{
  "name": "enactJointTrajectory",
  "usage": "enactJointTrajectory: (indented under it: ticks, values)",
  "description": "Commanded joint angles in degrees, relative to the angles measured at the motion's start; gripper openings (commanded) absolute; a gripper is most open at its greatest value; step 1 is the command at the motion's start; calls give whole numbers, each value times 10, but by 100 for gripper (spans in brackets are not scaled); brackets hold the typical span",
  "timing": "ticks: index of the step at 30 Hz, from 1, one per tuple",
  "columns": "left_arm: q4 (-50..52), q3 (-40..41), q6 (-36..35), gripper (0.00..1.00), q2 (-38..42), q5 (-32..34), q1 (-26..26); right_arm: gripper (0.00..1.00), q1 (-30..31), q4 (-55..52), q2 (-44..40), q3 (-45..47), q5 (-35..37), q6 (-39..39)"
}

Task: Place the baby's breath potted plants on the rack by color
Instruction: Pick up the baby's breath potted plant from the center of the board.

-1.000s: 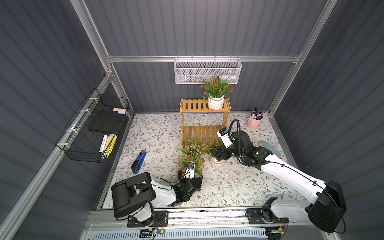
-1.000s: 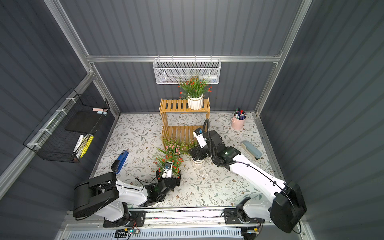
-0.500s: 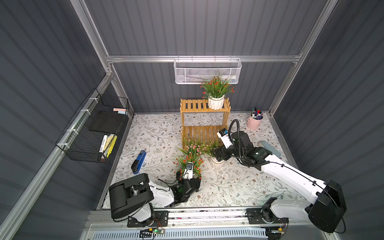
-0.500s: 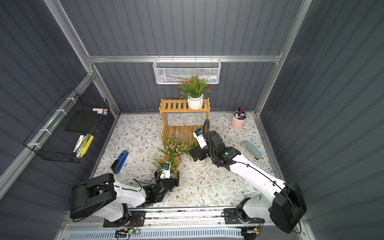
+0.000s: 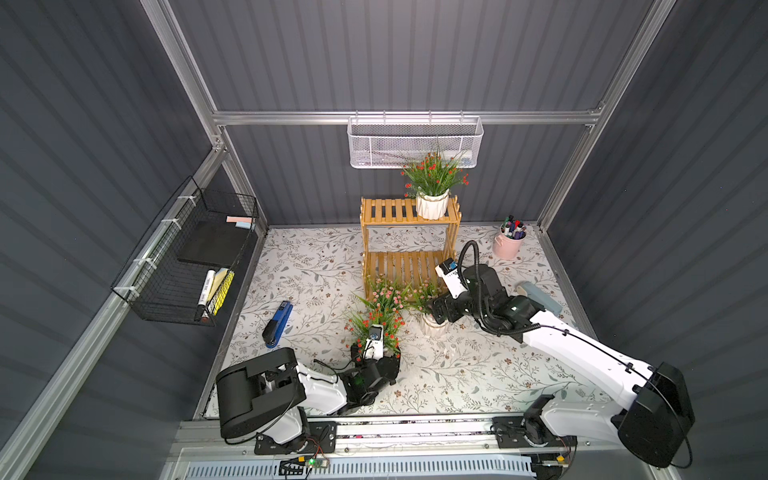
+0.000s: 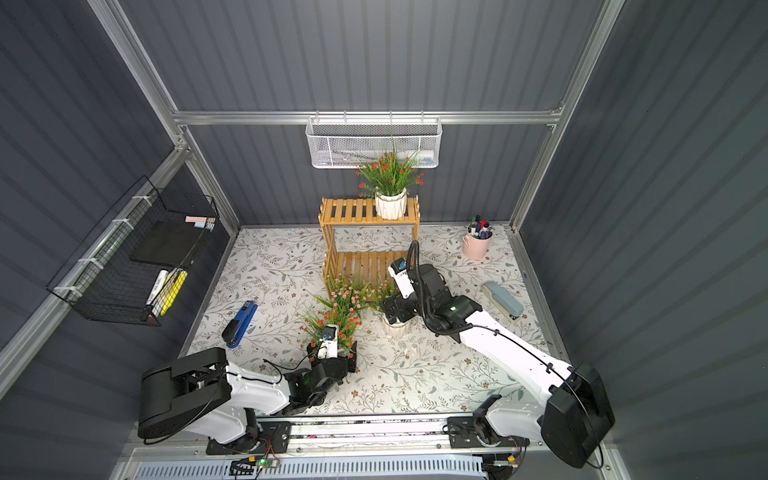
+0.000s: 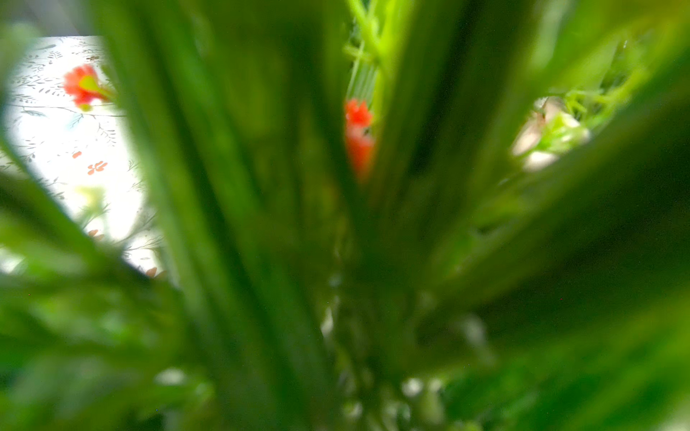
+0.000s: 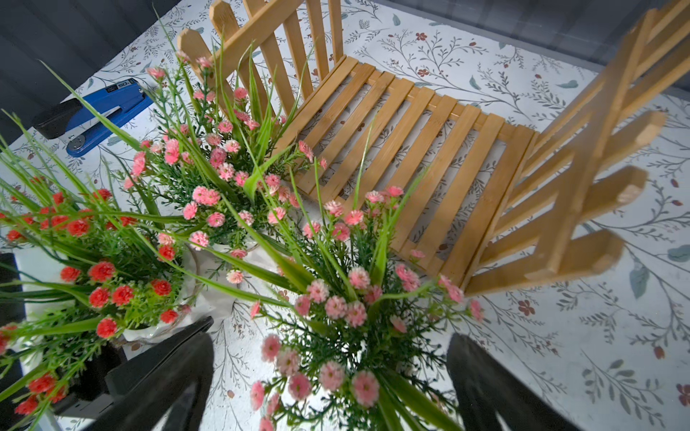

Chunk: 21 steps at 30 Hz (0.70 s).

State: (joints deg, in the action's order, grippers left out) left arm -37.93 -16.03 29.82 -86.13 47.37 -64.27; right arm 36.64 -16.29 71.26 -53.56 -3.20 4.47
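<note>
One red plant (image 5: pixel 432 185) is sitting on the rack (image 5: pixel 386 210) and three are waiting on the tabletop (image 5: pixel 316 266), while the right gripper (image 8: pixel 330 336) is spreading its jaws around a pink plant (image 8: pixel 343 294); the left gripper (image 5: pixel 374 358) jaws I cannot tell.

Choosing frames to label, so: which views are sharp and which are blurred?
Left wrist view: nearly all out-of-focus green leaves, two red blossoms showing through. Right wrist view: pink-flowered plant sharp, rack crisp except its blurred near ends, wide-angle bending. Both top views: sharp, evenly lit.

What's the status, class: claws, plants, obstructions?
Right claw open astride pink plant. Left claw at table's red plant, grip hidden. Other red plant on rack top. Second pink plant crowds close.
</note>
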Motion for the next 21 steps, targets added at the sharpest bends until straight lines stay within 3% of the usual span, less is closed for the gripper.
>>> enactJointTrajectory:
  ticks: [1, 4, 9, 21]
  values:
    - [23, 3, 24, 94, -6, 11, 4, 99, 0, 4, -33, 11, 19, -3]
    - [22, 2, 23, 80, -6, 10, 4, 99, 0, 9, -45, 15, 21, -5]
    - [33, 8, 23, 71, 22, 8, 4, 99, 0, 9, -50, 14, 21, -6]
    - [257, -38, 72, 69, 203, 47, 5, 99, 0, 17, -53, 15, 39, -12]
